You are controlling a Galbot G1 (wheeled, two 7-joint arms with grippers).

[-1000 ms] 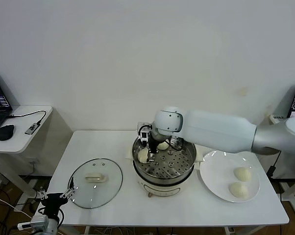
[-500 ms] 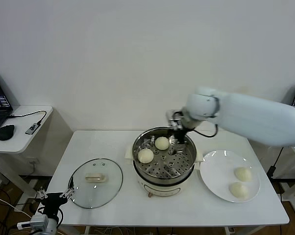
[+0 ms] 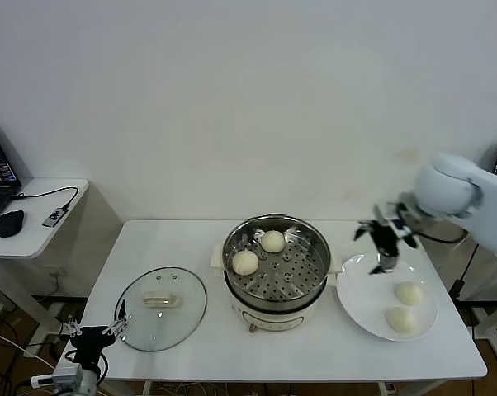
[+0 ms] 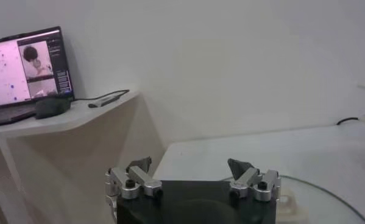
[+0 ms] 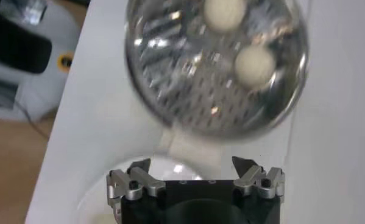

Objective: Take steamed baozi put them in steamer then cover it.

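Head view: white desk (image 3: pixel 191 247) carrying the steamer (image 3: pixel 276 266) at centre, two steamed baozi (image 3: pixel 245 261) inside on the perforated floor, two more on a white plate (image 3: pixel 360 299) to its right. Right gripper (image 3: pixel 385 247) above the plate's far edge, jaws spread, empty. Glass cover (image 3: pixel 162 307) flat on the desk, left of the steamer. Left gripper (image 3: pixel 90 332) parked low beside the cover, jaws spread.

Left wrist view: left gripper (image 4: pixel 193 176) jaws apart, nothing between; cover rim (image 4: pixel 319 193) just beyond.

Right wrist view: right gripper (image 5: pixel 194 171) jaws wide over the desk, steamer (image 5: pixel 170 85) with two buns beyond.

Likely step: fetching the third bun. Next: lowering over a plate bun, closing gently.
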